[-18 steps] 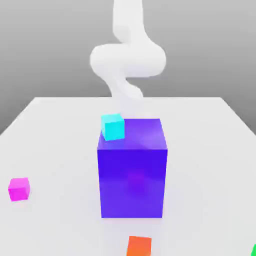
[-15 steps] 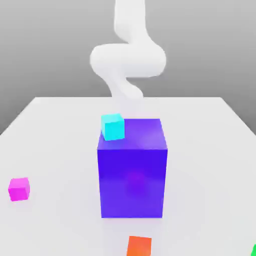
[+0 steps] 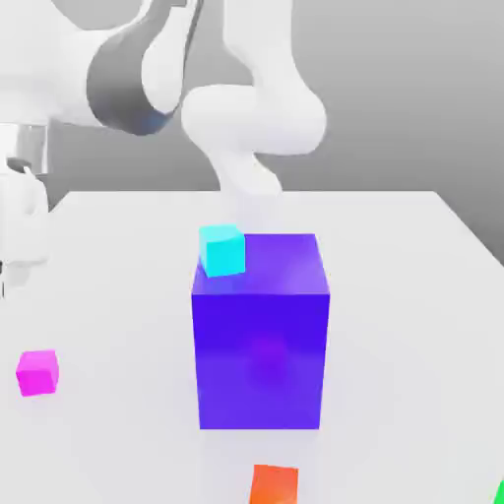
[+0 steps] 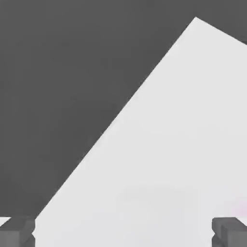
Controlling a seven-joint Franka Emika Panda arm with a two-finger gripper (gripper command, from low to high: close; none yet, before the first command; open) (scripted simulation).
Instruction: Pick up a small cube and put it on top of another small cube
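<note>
Hovering upper left of frame, gripper (image 4: 123,231) held wide, nothing gripped — pink cube (image 3: 37,373) at lower left judged next; green cube (image 3: 500,492) clipped at lower-right corner.

I have a plain white table (image 3: 394,256) under me, its top bare and matte, with a corner of it running off into grey in my hand view. Directly on it sits the big blue-violet block (image 3: 260,354), well off to the side of my hand toward the exterior view's right. The cyan cube (image 3: 221,249) sits on top of that block, at the left of its upper face. The small magenta-pink cube (image 3: 37,373) lies below my hand, nearer the front edge, apart from everything. An orange cube (image 3: 274,484) rests at the front, before the block, and the green cube (image 3: 500,492) just shows at the front corner.
</note>
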